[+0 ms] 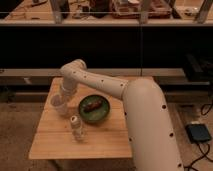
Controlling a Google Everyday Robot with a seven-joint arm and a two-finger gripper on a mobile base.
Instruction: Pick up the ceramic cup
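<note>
The ceramic cup is small, white and round, and stands upright near the left edge of the wooden table. My gripper reaches down from the white arm and sits right at the cup's top, on its right side, hiding part of the rim. I cannot see whether it touches the cup.
A green bowl holding a brown item stands just right of the cup. A small clear bottle with a pale cap stands in front of the cup. Dark shelving runs behind the table. A black box and cable lie on the floor at right.
</note>
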